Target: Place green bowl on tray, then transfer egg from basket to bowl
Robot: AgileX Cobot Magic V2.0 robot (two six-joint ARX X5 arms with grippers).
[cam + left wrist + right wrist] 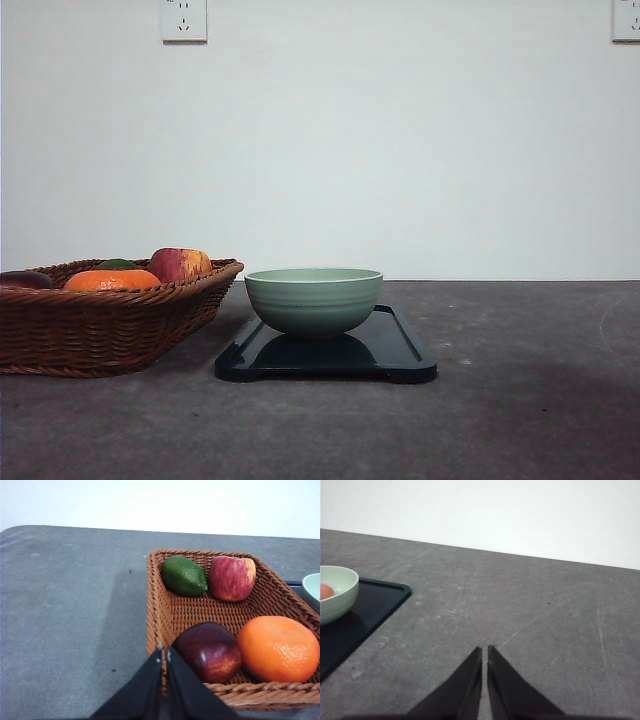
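The green bowl (pixel 313 298) stands upright on the dark tray (pixel 400 350) at the table's middle. In the right wrist view the bowl (pixel 340 592) shows a pale orange-brown egg (pixel 324 591) lying inside it, partly cut off by the frame edge. The brown wicker basket (pixel 100 320) sits left of the tray, close to it. My left gripper (pixel 164 651) is shut and empty, hovering at the basket's near corner (pixel 155 630). My right gripper (pixel 485 650) is shut and empty over bare table, to the right of the tray (pixel 375 605).
The basket holds a green lime (pixel 184 576), a red-yellow apple (pixel 231 578), a dark red fruit (pixel 210 651) and an orange (pixel 278 648). A white wall with two sockets (pixel 184 20) backs the grey table (pixel 520 400).
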